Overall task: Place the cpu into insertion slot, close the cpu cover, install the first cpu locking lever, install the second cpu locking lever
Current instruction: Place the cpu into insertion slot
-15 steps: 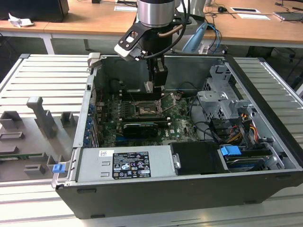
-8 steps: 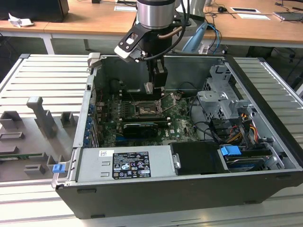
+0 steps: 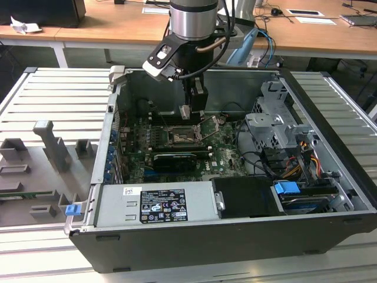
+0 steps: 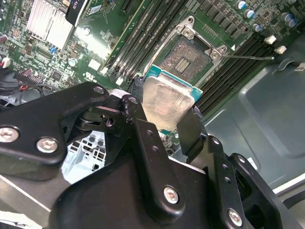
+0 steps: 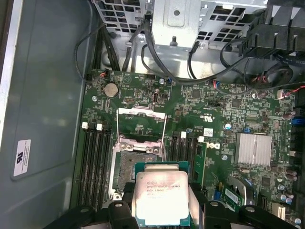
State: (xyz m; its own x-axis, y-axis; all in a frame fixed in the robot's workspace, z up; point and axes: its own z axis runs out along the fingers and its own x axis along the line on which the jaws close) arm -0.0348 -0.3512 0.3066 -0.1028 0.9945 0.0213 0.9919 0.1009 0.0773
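No legible text; white label (image 3: 162,206) on power supply (image 3: 112,207), sticker (image 5: 21,157) on case wall (image 5: 47,86), cpu (image 5: 161,198) markings unreadable

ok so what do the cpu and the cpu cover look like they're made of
cpu: top face looks like matte silver metal with a soft sheen, on a green board rim, probably laminate. cpu cover: thin shiny silver frame, likely bare stamped steel.

The cpu (image 5: 162,195) is clamped between the gripper's (image 5: 162,215) dark fingers (image 5: 119,212), pale metal face showing; it hides part of the insertion slot (image 5: 126,167) on the green circuit board (image 5: 214,105); the cpu cover (image 5: 142,125) lies swung open beyond the slot; black memory slots (image 5: 95,160) flank it.
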